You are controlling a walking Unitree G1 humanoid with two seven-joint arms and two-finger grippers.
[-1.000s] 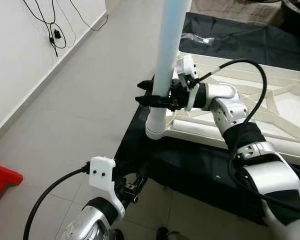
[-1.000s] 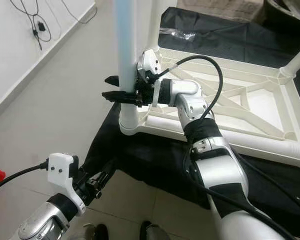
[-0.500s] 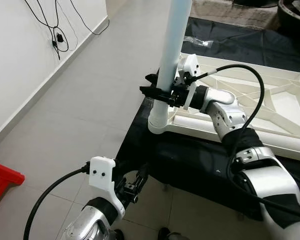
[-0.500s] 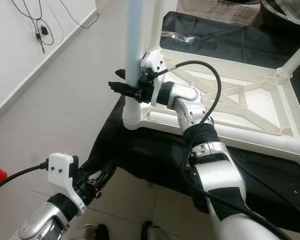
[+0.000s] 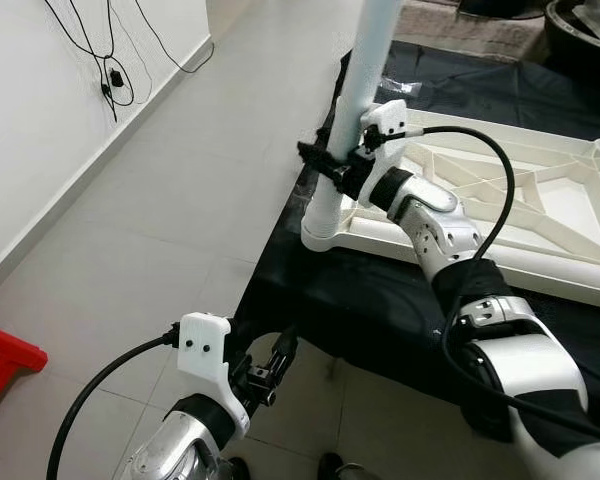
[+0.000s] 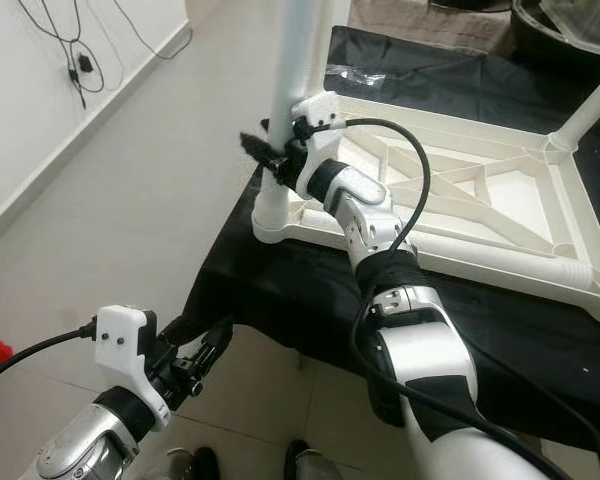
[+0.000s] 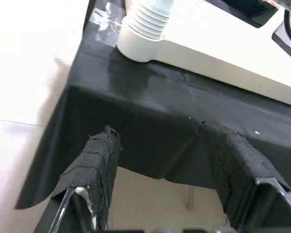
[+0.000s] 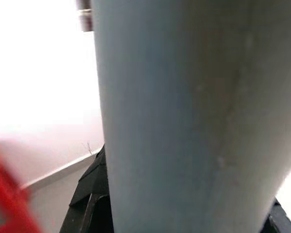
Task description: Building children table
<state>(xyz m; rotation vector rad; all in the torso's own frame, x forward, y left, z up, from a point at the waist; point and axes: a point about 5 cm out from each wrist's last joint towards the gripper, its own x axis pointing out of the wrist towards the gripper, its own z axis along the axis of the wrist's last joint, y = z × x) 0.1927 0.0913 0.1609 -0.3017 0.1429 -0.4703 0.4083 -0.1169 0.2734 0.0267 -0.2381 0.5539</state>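
Note:
A white children's table frame (image 5: 435, 243) lies upside down on a black cloth (image 5: 380, 300). A long pale leg (image 5: 368, 85) stands upright in the frame's near-left corner socket (image 5: 326, 222). My right gripper (image 5: 326, 166) is shut on the leg a little above the socket, with the arm stretched out over the frame. In the right wrist view the leg (image 8: 184, 121) is very close, between the black fingers (image 8: 89, 206). My left gripper (image 5: 276, 360) hangs low and open beside the cloth's hanging edge. Its taped fingers (image 7: 99, 158) point at the socket (image 7: 143, 41) and hold nothing.
Another upright leg (image 6: 598, 102) stands at the frame's far right corner. A clear plastic bag (image 5: 400, 86) lies on the cloth beyond the frame. Light tiled floor (image 5: 180, 220) spreads to the left, up to a white wall with black cables (image 5: 110, 70). A red object (image 5: 5, 360) sits low left.
The right gripper, still on the leg, has swung round it towards the far side while the arm stretched out. The camera has shifted a little. The left arm has not moved.

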